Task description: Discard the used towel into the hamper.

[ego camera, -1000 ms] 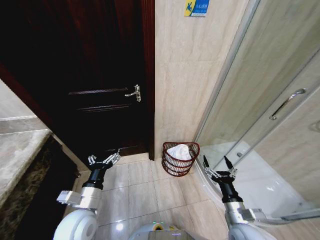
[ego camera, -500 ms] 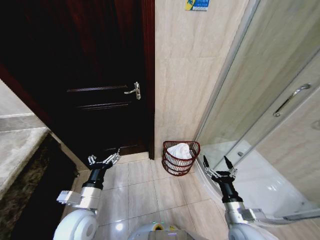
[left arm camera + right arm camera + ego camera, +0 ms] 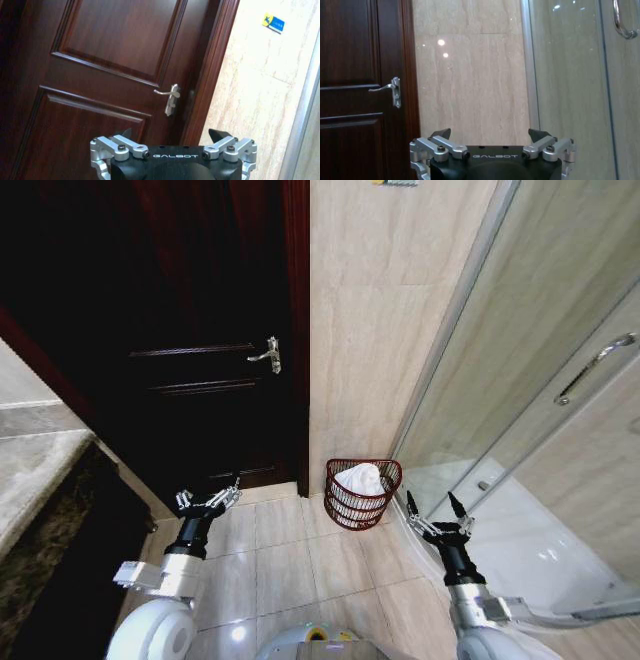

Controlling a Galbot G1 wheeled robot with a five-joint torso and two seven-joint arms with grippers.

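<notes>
The hamper (image 3: 361, 496), a small dark red wire basket, stands on the tiled floor against the beige wall, between the door and the shower. A white towel (image 3: 359, 480) lies bunched inside it. My left gripper (image 3: 208, 500) is open and empty, held low to the hamper's left, well apart from it. To the hamper's right, my right gripper (image 3: 439, 512) is also open and empty. Each wrist view shows its own open gripper, the left (image 3: 172, 135) before the door and the right (image 3: 490, 134) before the wall.
A dark wooden door (image 3: 190, 330) with a metal lever handle (image 3: 268, 355) fills the left. A glass shower enclosure (image 3: 540, 380) with a bar handle (image 3: 596, 367) and a white tray (image 3: 520, 540) is on the right. A stone counter (image 3: 30, 480) sits at the far left.
The whole head view has shifted slightly, with the wall sign sliding up out of the picture, so the camera moved. Both grippers and the hamper keep their places.
</notes>
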